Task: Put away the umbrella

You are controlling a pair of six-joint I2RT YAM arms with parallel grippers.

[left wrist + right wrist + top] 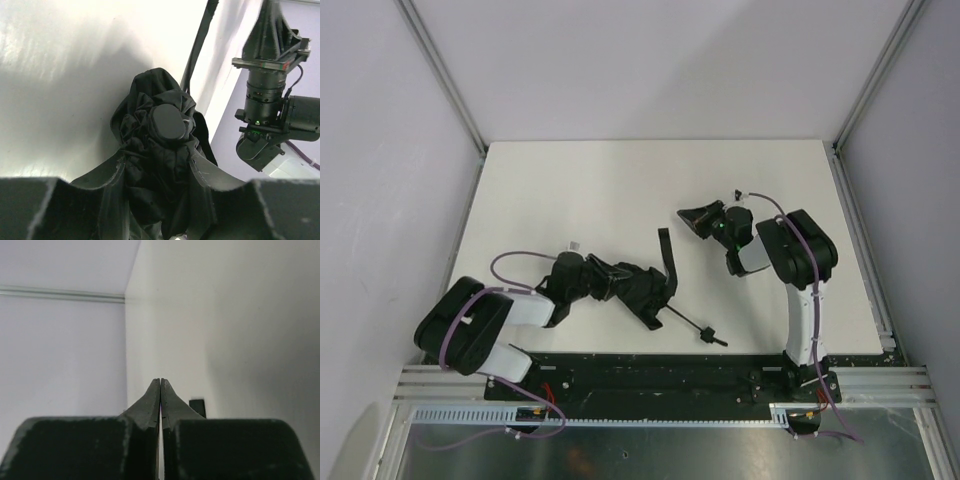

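The umbrella (646, 291) lies on the white table as a bunched bundle of black fabric. Its thin shaft (684, 319) runs toward the near edge and ends in a small knob (708, 335). A flat black strap (666, 255) points away from the bundle. My left gripper (618, 282) is shut on the fabric. In the left wrist view the folds (160, 165) and a round black cap (167, 123) sit between the fingers (114, 172). My right gripper (696, 216) is shut and empty, above the table to the right of the strap.
The table's right edge (855, 240) and the lilac side walls enclose the space. The right arm (270, 100) shows in the left wrist view beyond the umbrella. A small black strap end (198, 407) shows beside the right fingers (152, 400).
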